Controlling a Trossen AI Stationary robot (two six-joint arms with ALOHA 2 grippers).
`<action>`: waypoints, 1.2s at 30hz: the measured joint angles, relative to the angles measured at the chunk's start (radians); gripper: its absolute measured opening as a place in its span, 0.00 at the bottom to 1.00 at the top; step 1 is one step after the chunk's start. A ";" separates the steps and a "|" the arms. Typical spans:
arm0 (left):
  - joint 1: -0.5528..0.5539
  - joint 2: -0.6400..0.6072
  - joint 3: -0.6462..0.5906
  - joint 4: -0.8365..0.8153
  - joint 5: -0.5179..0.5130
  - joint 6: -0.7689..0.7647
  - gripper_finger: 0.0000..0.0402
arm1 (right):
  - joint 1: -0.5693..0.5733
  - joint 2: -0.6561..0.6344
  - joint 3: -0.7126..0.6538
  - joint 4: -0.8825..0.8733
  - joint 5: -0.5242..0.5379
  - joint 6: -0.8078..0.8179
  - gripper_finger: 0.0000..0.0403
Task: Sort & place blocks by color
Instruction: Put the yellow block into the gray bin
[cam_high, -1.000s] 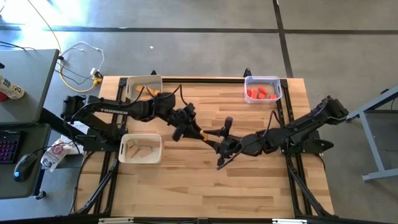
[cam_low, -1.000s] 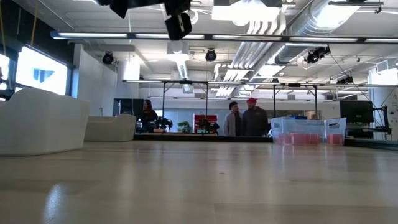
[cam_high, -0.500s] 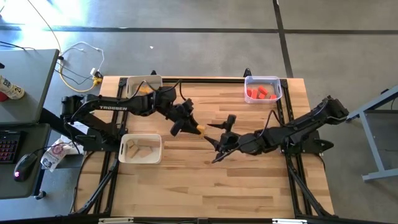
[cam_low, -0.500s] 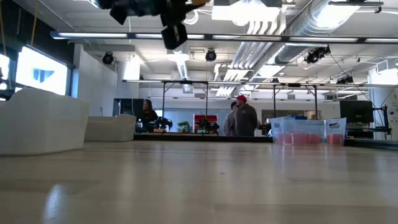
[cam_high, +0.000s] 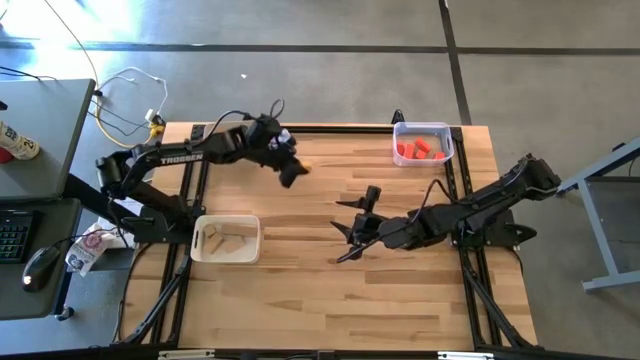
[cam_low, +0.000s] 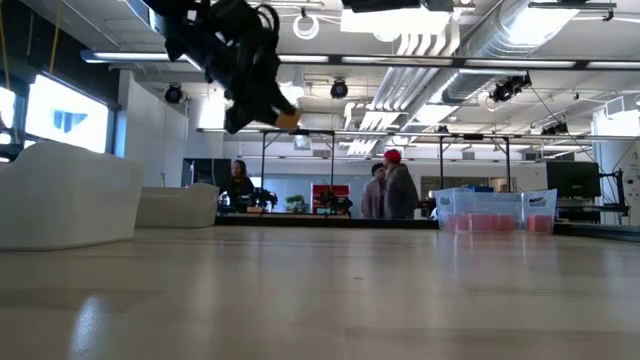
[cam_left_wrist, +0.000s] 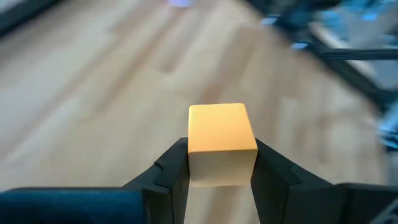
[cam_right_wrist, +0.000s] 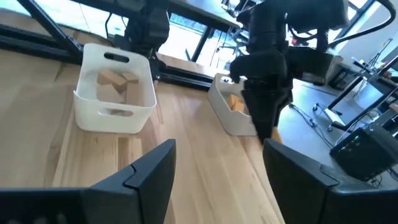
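One orange cube (cam_left_wrist: 222, 144) sits clamped in left hand (cam_left_wrist: 219, 167) (right spread).

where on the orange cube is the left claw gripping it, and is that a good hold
The left claw clamps the orange cube on two opposite flat side faces, low down, so most of the cube stands out past the fingertips. Flat parallel faces suit the two fingers and it sits square, so the hold looks sound. A deeper bite would probably be safer.

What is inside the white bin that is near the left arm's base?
The white bin holds a few plain light wood blocks. Its walls hide part of its floor, so an exact count is uncertain.
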 joint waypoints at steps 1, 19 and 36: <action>0.017 0.000 0.000 -0.016 -0.026 0.013 0.27 | 0.000 0.000 0.000 -0.007 0.000 0.001 0.56; 0.216 0.000 0.000 -0.237 -0.779 0.183 0.28 | 0.000 0.000 0.000 -0.095 -0.003 0.072 0.56; 0.276 0.000 0.000 -0.455 -0.784 0.178 0.31 | -0.003 0.000 0.000 -0.107 -0.001 0.069 0.56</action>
